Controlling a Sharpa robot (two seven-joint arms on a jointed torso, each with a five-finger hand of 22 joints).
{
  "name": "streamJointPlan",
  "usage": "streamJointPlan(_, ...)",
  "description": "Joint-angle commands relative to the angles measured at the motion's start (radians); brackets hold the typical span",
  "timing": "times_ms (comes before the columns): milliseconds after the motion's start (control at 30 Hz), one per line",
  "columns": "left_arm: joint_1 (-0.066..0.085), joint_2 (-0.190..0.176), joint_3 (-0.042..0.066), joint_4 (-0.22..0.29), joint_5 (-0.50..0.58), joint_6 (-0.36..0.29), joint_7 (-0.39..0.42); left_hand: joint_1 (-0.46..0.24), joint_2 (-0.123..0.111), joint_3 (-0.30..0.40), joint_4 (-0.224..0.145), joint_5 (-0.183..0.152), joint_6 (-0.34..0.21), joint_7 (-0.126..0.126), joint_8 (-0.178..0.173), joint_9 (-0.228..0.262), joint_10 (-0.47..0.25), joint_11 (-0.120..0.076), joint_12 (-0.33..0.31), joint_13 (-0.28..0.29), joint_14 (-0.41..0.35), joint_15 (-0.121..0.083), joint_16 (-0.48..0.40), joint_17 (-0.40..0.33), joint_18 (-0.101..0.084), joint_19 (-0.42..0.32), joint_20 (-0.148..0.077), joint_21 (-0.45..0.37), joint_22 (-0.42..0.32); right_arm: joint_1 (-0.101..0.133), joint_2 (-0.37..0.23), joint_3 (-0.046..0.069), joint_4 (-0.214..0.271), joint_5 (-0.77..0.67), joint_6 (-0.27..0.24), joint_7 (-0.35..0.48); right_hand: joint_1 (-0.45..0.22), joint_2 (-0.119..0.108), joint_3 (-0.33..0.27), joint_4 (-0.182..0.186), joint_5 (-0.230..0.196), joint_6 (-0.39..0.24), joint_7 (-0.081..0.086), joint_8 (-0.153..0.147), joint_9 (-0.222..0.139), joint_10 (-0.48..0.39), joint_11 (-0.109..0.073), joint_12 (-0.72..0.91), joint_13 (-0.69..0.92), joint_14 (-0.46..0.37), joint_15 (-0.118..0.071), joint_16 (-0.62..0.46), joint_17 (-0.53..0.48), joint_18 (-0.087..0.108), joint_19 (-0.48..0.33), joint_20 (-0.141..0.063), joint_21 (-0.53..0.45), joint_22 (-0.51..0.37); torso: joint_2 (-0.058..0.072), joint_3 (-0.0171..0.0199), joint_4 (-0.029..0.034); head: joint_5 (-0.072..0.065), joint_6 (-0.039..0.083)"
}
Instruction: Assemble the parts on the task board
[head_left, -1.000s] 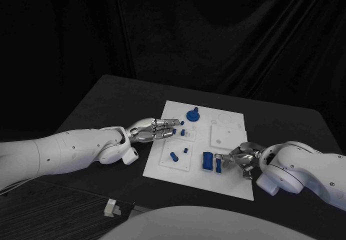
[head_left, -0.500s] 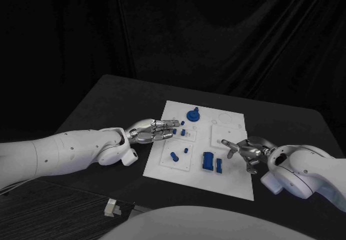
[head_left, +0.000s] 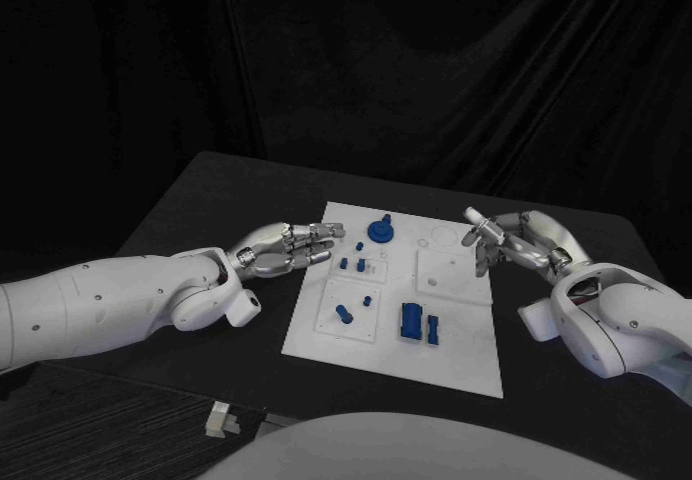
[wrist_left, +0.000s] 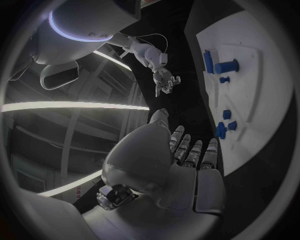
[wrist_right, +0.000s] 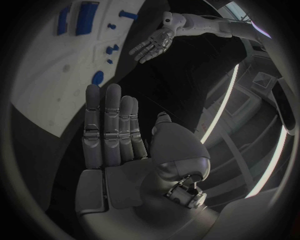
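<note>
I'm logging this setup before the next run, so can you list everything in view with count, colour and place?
Task board: one, white, middle of the black table.
Parts: several, blue, on the board: a round knobbed piece at its far edge, small pegs beside the left hand, two long blocks near its front.
Table: one, black, under the board.
Small pale object: one, at the table's near left edge; what it is I cannot tell.
Left robot hand: one, silver, at the board's left edge, holding nothing.
Right robot hand: one, silver, fingers together over the board's far right corner, holding nothing.
</note>
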Motion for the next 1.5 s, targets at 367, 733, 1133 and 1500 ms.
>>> streamJointPlan(367, 0.068, 0.016, 0.000, 0.023, 0.069, -0.112, 0.247, -0.042, -0.023, 0.012, 0.004, 0.014, 0.055, -0.026, 0.012, 0.005, 0.003, -0.039, 0.022, 0.005, -0.019, -0.068, -0.004, 0.000, 0.009, -0.018, -0.069, -0.005, -0.008, 0.004, 0.014, 0.000, -0.054, 0.214, -0.019, 0.463, 0.053, -0.055, -0.049, -0.003, -0.048, -0.259, 0.099, -0.266, -0.251, -0.402, 0.151, -0.452, -0.436, -0.526, 0.197, -0.360, -0.354, 0.004, -0.608, 0.157, -0.120, -0.463, -0.023, 0.0185, -0.0083, -0.017, 0.000)
streamJointPlan(733, 0.068, 0.054, 0.000, 0.018, 0.071, -0.167, 0.289, -0.154, -0.038, -0.073, 0.003, -0.143, 0.014, -0.105, 0.006, 0.001, -0.037, -0.136, -0.039, -0.002, -0.037, -0.165, -0.061, -0.013, 0.009, -0.027, -0.166, -0.012, -0.029, -0.042, 0.030, 0.000, -0.087, 0.281, 0.139, 0.524, -0.085, -0.271, 0.180, 0.003, -0.134, -0.703, -0.285, -0.430, -0.454, -1.033, -0.152, -0.609, -0.626, -1.290, 0.000, -0.449, -0.522, -0.034, -1.195, 0.064, -0.178, -1.024, -0.030, 0.0388, -0.0262, -0.006, 0.000)
streamJointPlan(1133, 0.065, 0.061, -0.001, 0.021, 0.061, -0.168, 0.000, -0.595, -0.087, 0.021, -0.085, -0.298, -0.131, -0.139, -0.035, -0.041, -0.087, -0.128, -0.106, -0.033, -0.037, -0.147, -0.062, -0.013, -0.051, -0.037, -0.258, -0.021, -0.062, -0.056, 0.039, -0.001, -0.090, 0.279, 0.114, 0.520, -0.355, -0.263, 0.215, -0.085, -0.181, -0.845, -0.263, -0.534, -0.525, -1.103, -0.144, -0.688, -0.664, -1.290, 0.017, -0.449, -0.522, -0.039, -1.195, -0.018, -0.178, -1.024, -0.027, 0.0345, -0.0233, -0.013, 0.000)
streamJointPlan(1500, 0.047, 0.101, 0.043, 0.033, 0.151, -0.298, -0.033, -0.932, -0.129, 0.048, -0.134, -0.350, -0.216, -0.139, -0.035, -0.041, -0.087, -0.128, -0.147, -0.033, -0.037, -0.147, -0.062, -0.013, -0.052, -0.037, -0.258, -0.021, -0.062, -0.097, 0.104, 0.089, -0.144, 0.409, 0.015, 0.454, -1.009, -0.180, 0.322, -0.296, -0.310, -0.958, -0.076, -0.534, -0.525, -1.103, -0.028, -0.688, -0.664, -1.290, 0.017, -0.449, -0.522, -0.039, -1.195, -0.097, -0.178, -1.024, -0.024, 0.0438, -0.0238, -0.053, 0.065)
